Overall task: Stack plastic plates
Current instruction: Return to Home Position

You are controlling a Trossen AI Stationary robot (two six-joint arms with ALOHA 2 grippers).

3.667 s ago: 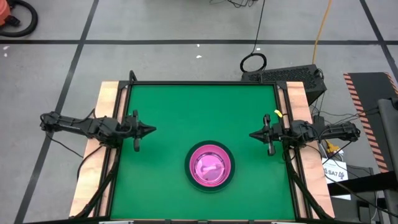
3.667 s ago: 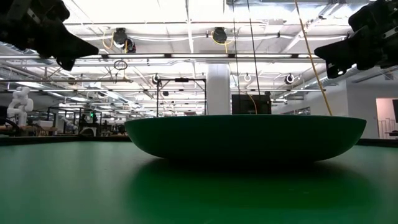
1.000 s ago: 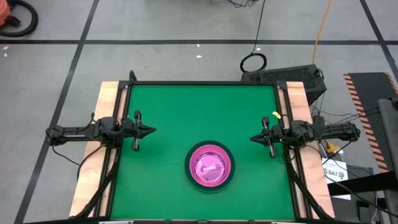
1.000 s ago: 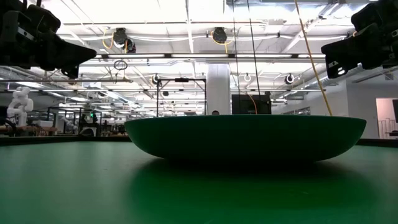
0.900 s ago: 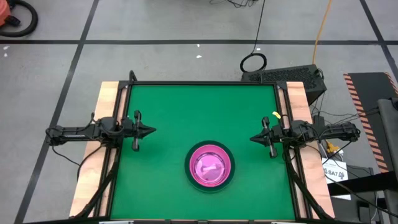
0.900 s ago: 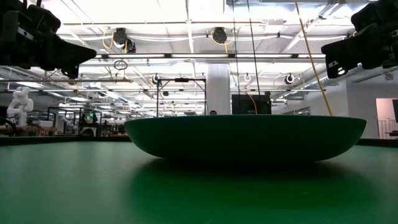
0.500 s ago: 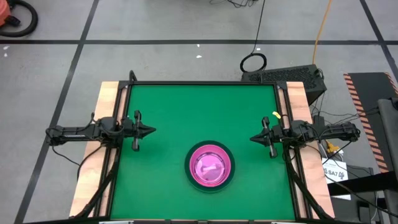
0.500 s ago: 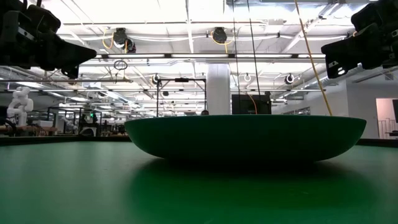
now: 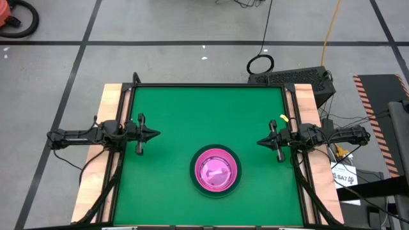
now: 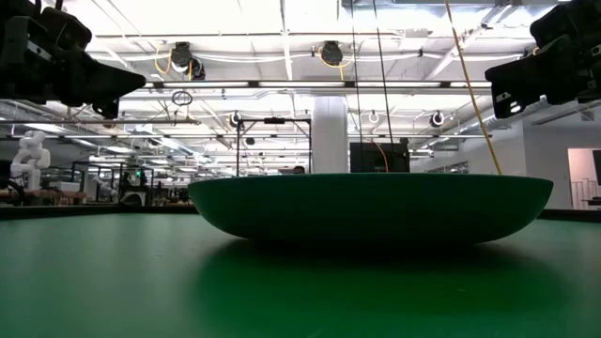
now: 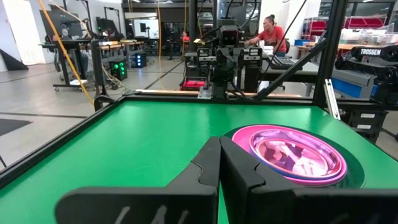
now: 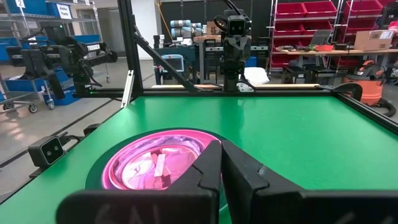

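With the plastic plates (image 9: 216, 170) nested in one pile, seemingly complete, near the table's (image 9: 192, 108) front middle, the left gripper (image 9: 155, 134) and right gripper (image 9: 259, 141), both pinched closed on nothing at opposite edges, should park gently, well clear of it.

Pink plates (image 9: 216, 170) in a dark plate (image 9: 237, 181) on green table (image 9: 192, 115).

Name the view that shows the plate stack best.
The high view: the stack shows whole, pink inside a dark rim. The low view shows only its side; the wrist views see it obliquely.
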